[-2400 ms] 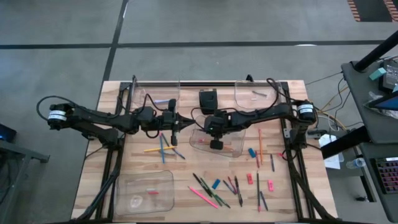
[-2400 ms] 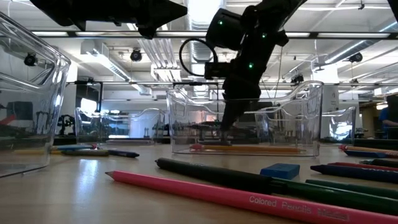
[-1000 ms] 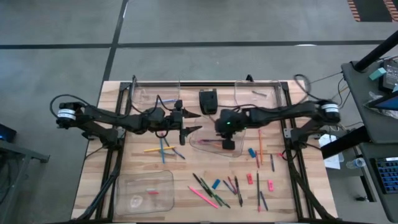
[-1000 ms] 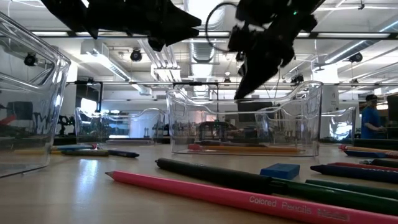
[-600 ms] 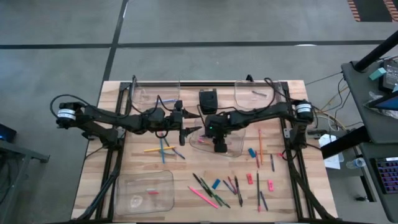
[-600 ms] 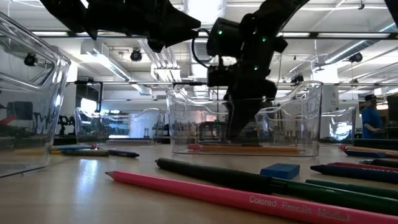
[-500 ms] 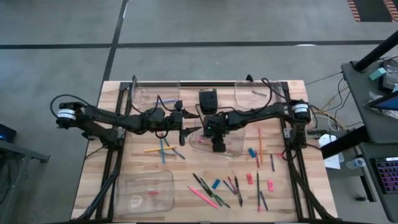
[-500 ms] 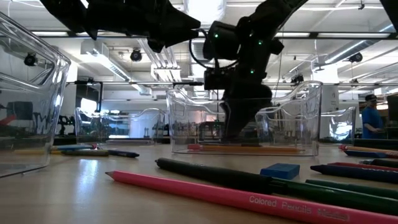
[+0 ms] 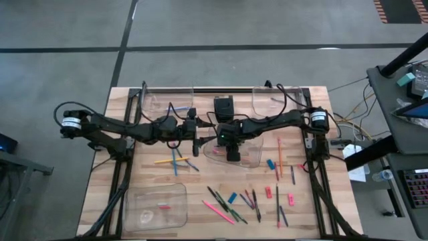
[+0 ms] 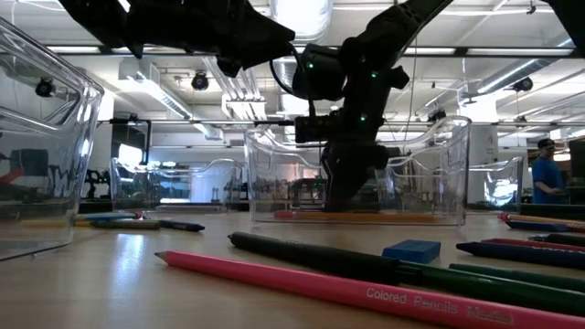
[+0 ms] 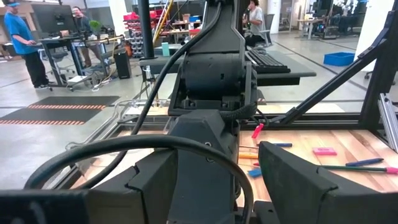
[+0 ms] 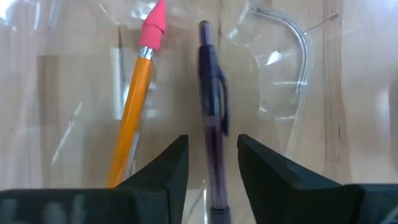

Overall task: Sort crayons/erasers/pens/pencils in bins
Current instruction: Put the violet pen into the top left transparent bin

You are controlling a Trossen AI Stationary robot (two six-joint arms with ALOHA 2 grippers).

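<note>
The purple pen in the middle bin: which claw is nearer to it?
Right. The right claw straddles the purple pen inside the middle bin; the left claw hangs just outside it.

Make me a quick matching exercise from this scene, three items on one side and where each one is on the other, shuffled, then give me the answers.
Items
1. purple pen
2. pink pencil
3. small black box

Places
A. loose on the table, nearest the low camera
B. inside the middle bin, between the right gripper fingers
C. at the table's far edge, between the two far bins

Pairs: 1-B, 2-A, 3-C
</note>
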